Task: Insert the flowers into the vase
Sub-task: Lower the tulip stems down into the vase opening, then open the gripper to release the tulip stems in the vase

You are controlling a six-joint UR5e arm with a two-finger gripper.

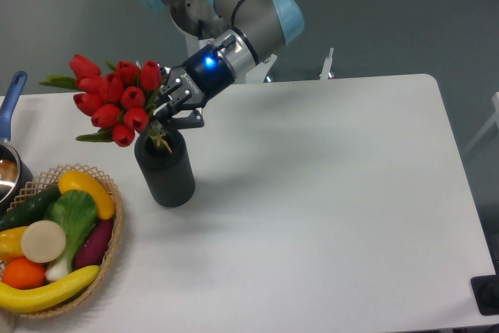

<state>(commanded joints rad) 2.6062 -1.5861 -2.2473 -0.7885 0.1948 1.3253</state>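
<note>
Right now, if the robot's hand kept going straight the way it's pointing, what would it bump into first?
The hand points down and to the left, holding the flowers by their stems. Going straight on, it would probably meet the rim of the black vase first, though one picture can't show the depth for sure.
</note>
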